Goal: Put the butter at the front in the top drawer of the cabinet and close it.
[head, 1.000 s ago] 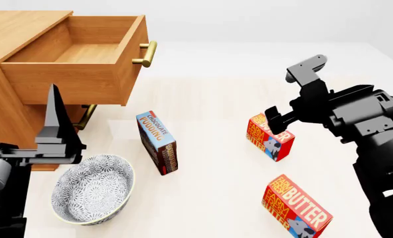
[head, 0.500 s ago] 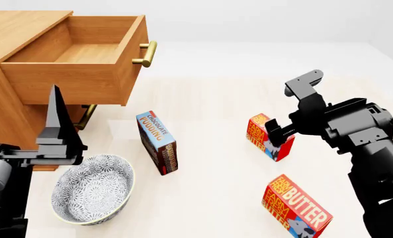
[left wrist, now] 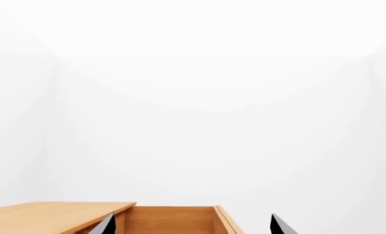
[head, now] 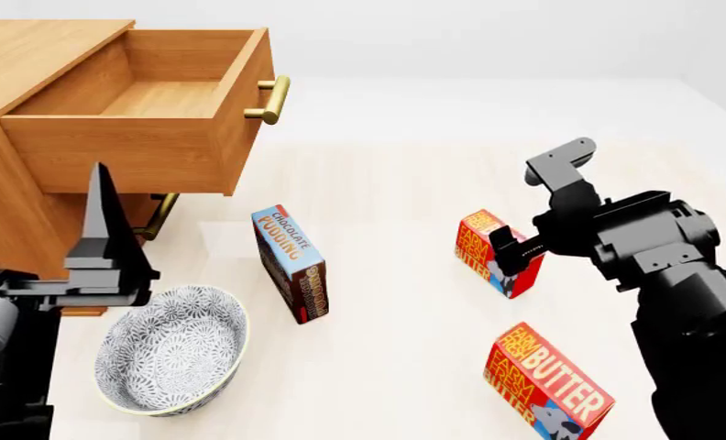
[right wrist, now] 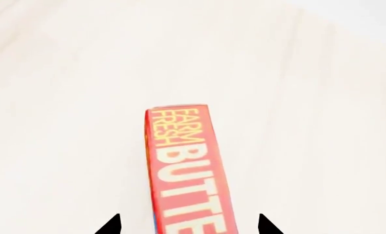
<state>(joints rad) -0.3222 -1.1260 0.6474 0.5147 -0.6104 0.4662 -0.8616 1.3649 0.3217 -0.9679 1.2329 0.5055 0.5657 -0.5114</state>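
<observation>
White walls back your pale table [head: 388, 367]. Your orange-brown wooden cabinet [head: 21, 55] has its top drawer [head: 155, 101] pulled open. Your right gripper [right wrist: 187, 225] straddles the farther red-and-orange butter carton [head: 495, 249], tips spread wide at its sides, not touching. Your left gripper [left wrist: 191, 225] points upward beside the cabinet, likewise spread and holding nothing.

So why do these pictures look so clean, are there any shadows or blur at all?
Head view: sharp throughout, even light, only faint soft shadows under the bowl and the chocolate pudding carton. Left wrist view: mostly washed-out white, with just the cabinet's top and the open top drawer low in frame. Right wrist view: the butter lettering is crisp, no glare, between the right end effector tips.
</observation>
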